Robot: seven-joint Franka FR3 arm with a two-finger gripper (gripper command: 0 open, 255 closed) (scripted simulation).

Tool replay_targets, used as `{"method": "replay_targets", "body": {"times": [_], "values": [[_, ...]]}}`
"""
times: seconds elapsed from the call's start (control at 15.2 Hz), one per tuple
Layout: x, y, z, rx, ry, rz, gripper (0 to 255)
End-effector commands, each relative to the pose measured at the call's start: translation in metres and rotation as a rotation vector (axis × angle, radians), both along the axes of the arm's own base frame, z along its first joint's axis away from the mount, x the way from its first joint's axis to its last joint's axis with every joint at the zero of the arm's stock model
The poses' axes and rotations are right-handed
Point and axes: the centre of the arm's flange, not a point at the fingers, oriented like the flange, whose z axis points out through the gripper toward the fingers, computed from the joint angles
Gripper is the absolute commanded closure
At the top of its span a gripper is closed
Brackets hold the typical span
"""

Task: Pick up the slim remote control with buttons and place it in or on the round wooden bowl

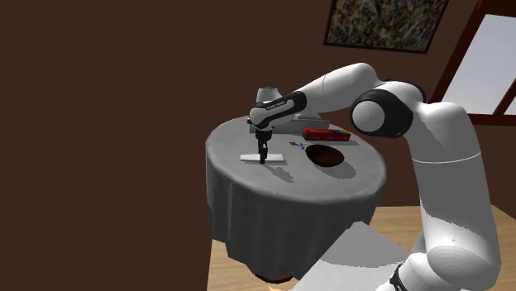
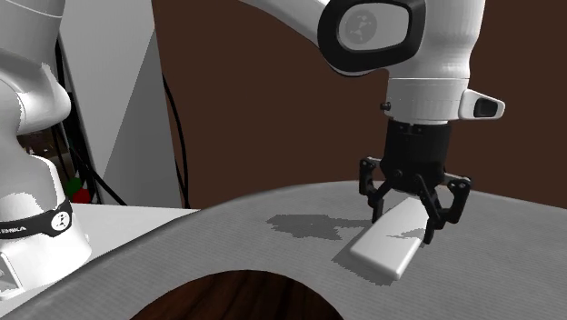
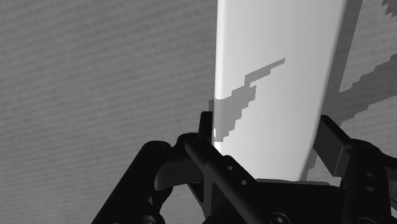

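Note:
The remote control [image 1: 255, 156] is a plain white, slim slab lying flat on the grey-clothed round table [image 1: 248, 186]. My gripper [image 1: 264, 159] stands straight down over the middle of it. In the second exterior view the gripper [image 2: 404, 227] straddles the remote [image 2: 386, 253], one finger on each long side. In the wrist view the fingertips [image 3: 207, 124] sit open on either side of the remote [image 3: 273, 70], so the gripper [image 3: 268, 128] is not yet shut on it. The dark brown round bowl [image 1: 326, 156] sits on the table toward the shoulder view's right of the remote; its rim [image 2: 236, 293] fills the second exterior view's lower edge.
A red flat box [image 1: 325, 133] lies behind the bowl, and a small blue item [image 1: 295, 146] sits between remote and bowl. A grey object [image 1: 266, 93] stands at the table's far side. The tablecloth drops off steeply at the near edge. My stand [image 2: 27, 227] is at the second exterior view's left.

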Motion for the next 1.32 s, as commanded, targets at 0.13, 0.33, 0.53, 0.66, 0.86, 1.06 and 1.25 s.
{"method": "replay_targets", "body": {"times": [0.13,0.33,0.53,0.66,0.86,1.06,1.25], "values": [[0.0,0.0,0.0,0.0,0.0,0.0,255],[0.0,0.0,0.0,0.0,0.0,0.0,255],[0.0,0.0,0.005,0.0,0.0,0.0,255],[0.0,0.0,0.016,0.0,0.0,0.0,255],[0.0,0.0,0.031,0.0,0.0,0.0,255],[0.0,0.0,0.047,0.0,0.0,0.0,255],[0.0,0.0,0.063,0.0,0.0,0.0,255]]}}
